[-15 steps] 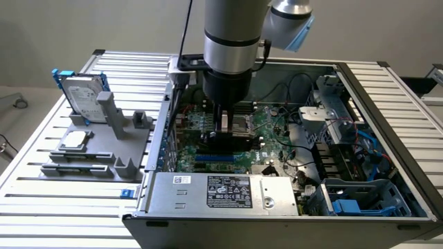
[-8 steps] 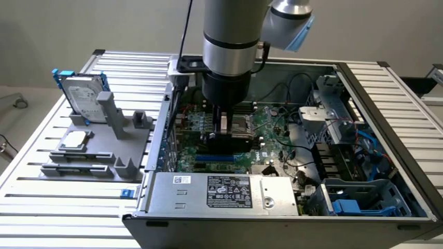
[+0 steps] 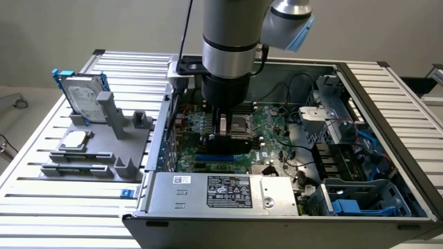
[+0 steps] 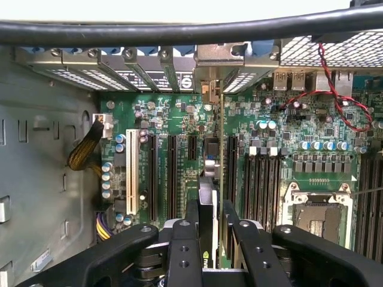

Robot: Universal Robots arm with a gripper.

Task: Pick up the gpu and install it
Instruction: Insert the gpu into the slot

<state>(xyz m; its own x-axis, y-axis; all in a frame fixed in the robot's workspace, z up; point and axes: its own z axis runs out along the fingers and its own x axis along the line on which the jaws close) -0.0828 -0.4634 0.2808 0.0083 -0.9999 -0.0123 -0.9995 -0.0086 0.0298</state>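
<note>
Deep inside the open computer case [image 3: 387, 98], my claw [image 4: 210, 230] was pinching the gpu [image 4: 207, 203], one finger pressed against each flat face. The card stood on edge between them. It ran lengthwise over the green motherboard [image 4: 179, 119], in line with the long black expansion slots and well away from the white slot [image 4: 130, 173]. Its far end reached toward the metal slot covers on the case's rear wall [image 4: 149, 72]. I could not tell for sure whether its lower edge was seated in a slot or only touching it, since my own fingers [image 4: 182, 245] covered that part.

From the exterior view, my claw [image 3: 225, 129] hung straight down over the middle of the board, with what looked like the card's dark body [image 3: 225, 144] just under it. The grey power supply [image 3: 221, 193] lay nearer the camera. On the slatted desk [image 3: 41, 207] at the exterior view's left, a hard drive in a blue frame [image 3: 83, 98] stood upright in a grey fixture [image 3: 114, 122], and a small silver chip [image 3: 76, 139] lay just beside it.
</note>
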